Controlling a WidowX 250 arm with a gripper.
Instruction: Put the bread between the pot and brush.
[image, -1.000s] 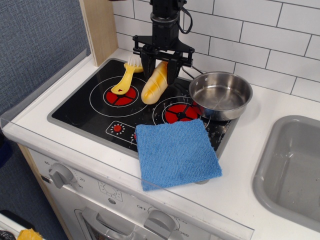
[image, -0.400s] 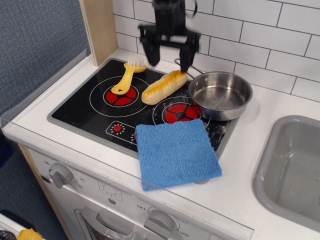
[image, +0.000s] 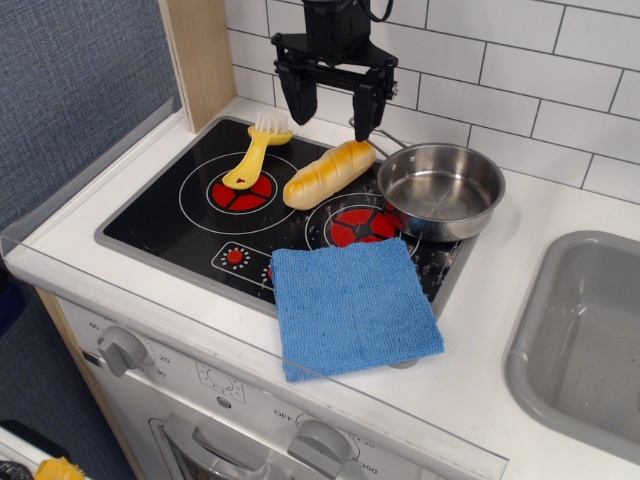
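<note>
One bread (image: 329, 173), one pot (image: 441, 189), one brush (image: 254, 152) on the stove.
The bread lies between brush and pot; the hand (image: 330, 112) hangs above, spread wide and empty.

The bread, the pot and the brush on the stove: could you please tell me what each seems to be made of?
The bread looks like glossy moulded plastic: smooth golden surface with highlights. The pot appears to be polished stainless steel, mirror-bright with reflections and a thin wire handle. The brush seems to be yellow plastic with white bristles, probably synthetic.
</note>
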